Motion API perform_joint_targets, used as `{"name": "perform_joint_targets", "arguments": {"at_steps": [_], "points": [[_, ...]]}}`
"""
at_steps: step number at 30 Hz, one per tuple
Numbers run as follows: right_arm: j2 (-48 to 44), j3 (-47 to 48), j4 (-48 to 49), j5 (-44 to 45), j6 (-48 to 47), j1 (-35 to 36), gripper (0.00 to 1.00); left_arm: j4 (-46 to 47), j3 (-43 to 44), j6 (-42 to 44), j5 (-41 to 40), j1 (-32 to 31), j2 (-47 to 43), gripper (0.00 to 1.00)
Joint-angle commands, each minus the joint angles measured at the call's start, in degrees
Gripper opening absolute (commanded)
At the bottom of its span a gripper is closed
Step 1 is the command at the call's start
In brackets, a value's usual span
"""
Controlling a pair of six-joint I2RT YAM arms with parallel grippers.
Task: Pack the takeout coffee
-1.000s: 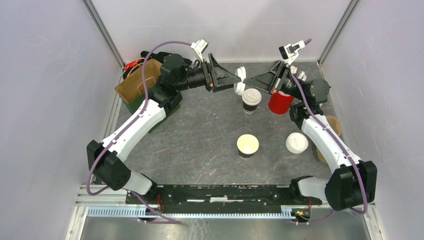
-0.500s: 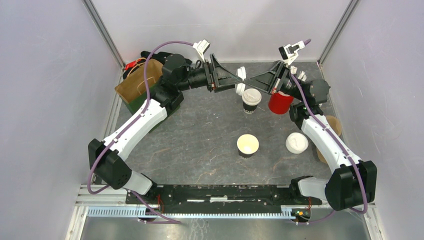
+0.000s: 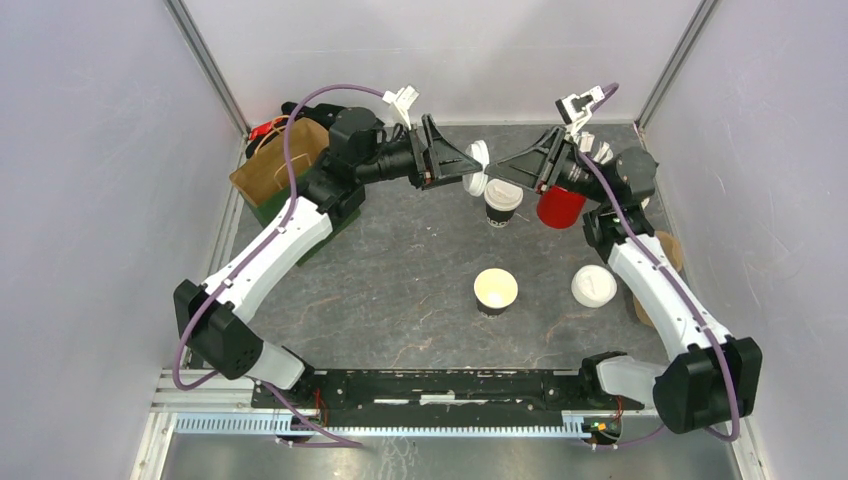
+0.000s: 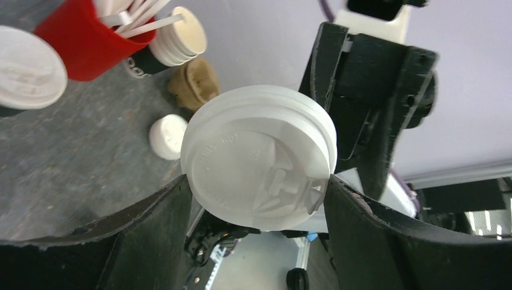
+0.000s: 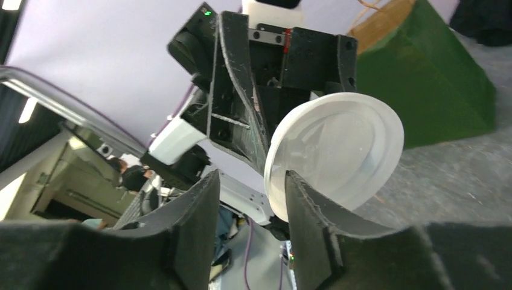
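Your left gripper [image 3: 468,168] is pinching a white lid above the table's [image 3: 400,270] far edge. Your right gripper [image 5: 250,181] is parted around its rim. A lidded coffee cup [image 3: 503,198] stands just nearside, touching neither. A red cup [image 3: 560,207] of white utensils [image 4: 130,15] is beside it, and a paper bag [image 3: 275,160] fills the far-left corner.

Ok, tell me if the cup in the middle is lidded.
Unlidded: the cup shows its open cream inside from above. A loose lid lies to its right, apart.
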Motion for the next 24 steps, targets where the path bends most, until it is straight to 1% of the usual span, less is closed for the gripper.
{"name": "perform_joint_targets", "arguments": {"at_steps": [1,3,5,6,8,11,16,19,22,24], "points": [[-3.08,8.88,-34.93,3.11,-27.45,-0.93,0.59,-10.22,2.91,9.13,-4.5,-0.32,-2.38,0.75],[-2.43,16.23,-57.81,9.49,-42.46,-2.02,0.69,-13.62,2.44,11.47,-6.53,-0.39,-2.97,0.75],[-1.46,22.26,-72.36,16.17,-54.59,-2.59,0.74,-16.26,1.31,13.26,-8.47,-0.73,-3.71,0.75],[-1.4,24.75,-77.83,19.28,-58.78,-2.58,0.75,-17.84,0.64,14.23,-9.19,-0.92,-4.01,0.75],[-2.37,27.2,-84.72,24.64,-64.19,-2.63,0.79,-20.4,0.12,15.68,-10.84,-1.97,-4.23,0.74],[-5.62,27.74,-90.46,30.04,-68.41,-2.67,0.87,-23.61,-0.57,17.46,-15.46,-5.47,-5.1,0.74],[-9.84,28.5,-96.67,32.74,-72.31,-2.66,0.92,-23.8,-4.34,15.27,-22.67,-11.42,-7.52,0.74],[-12.4,28.31,-98.03,33.76,-73.89,-2.67,0.98,-23.69,-6.63,12.56,-27.16,-15.07,-8.92,0.74],[-14.51,26.5,-98.2,34.85,-74.2,-2.63,0.98,-24.32,-7.3,10.48,-30.16,-18.25,-8.37,0.73],[-16.41,23.1,-97.22,36.08,-73.21,-2.63,0.98,-25.28,-6.29,10.23,-31.77,-20.17,-7.03,0.73]]}}
